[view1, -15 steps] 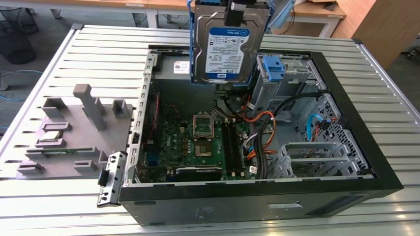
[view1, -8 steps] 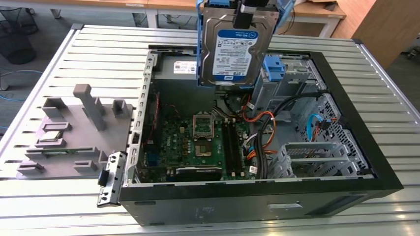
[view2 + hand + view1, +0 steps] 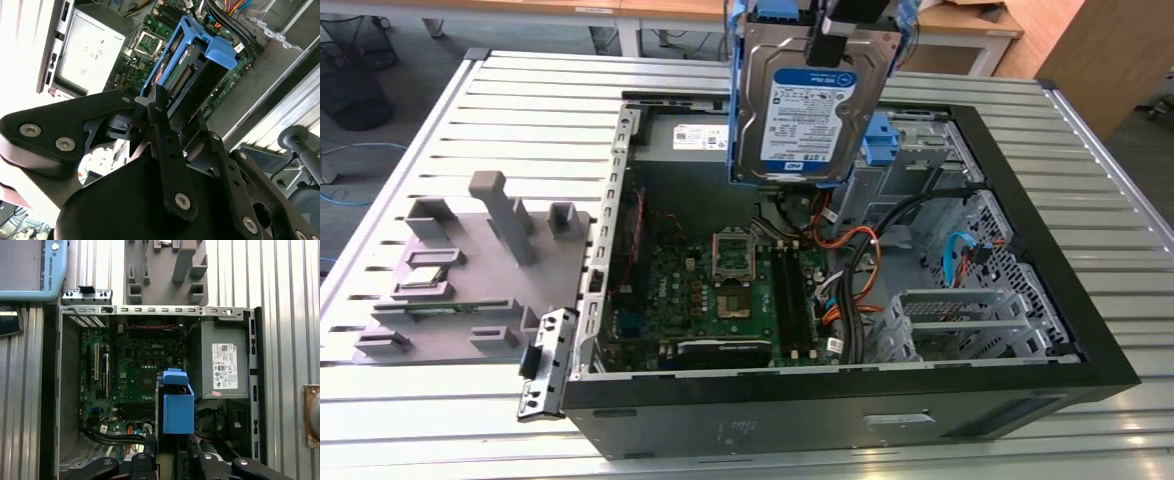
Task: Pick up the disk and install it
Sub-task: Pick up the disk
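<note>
Gripper (image 3: 831,45): pressed together on the disk, pinching it at its upper end; in the second wrist view the black fingers (image 3: 162,120) clamp it from either side.
Disk (image 3: 807,110): hangs upright from the gripper, clear of everything below. It has a silver body, and its blue-and-white label faces the exterior camera.
Blue plastic frame (image 3: 178,407): clipped around the disk; in the first wrist view it shows end-on just beyond the fingertips.
Computer case (image 3: 1087,350): a black tower lying on its side with the side panel off. Its open face points up, directly below the gripper and the disk.
Motherboard (image 3: 720,290): green, on the case floor beneath the disk, reaching toward the exterior view's left of the gripper.
Processor socket (image 3: 734,250): on the motherboard, just under the disk's lower edge as the exterior view shows it.
Cables (image 3: 854,250): orange and black bundles on the case floor, below the disk.
Power supply (image 3: 225,365): a grey box with a white sticker in a corner of the case, beside the hanging disk and lower than it.
Blue brackets (image 3: 891,140): in the case's bay, just behind the disk on the exterior view's right.
Drive cage (image 3: 961,320): perforated metal inside the case, to the exterior view's right of the gripper.
Grey fixture (image 3: 454,270): outside the case, well apart from the gripper on the exterior view's left, with upright posts.
Table (image 3: 520,90): slatted metal, beneath the case and the fixture.
</note>
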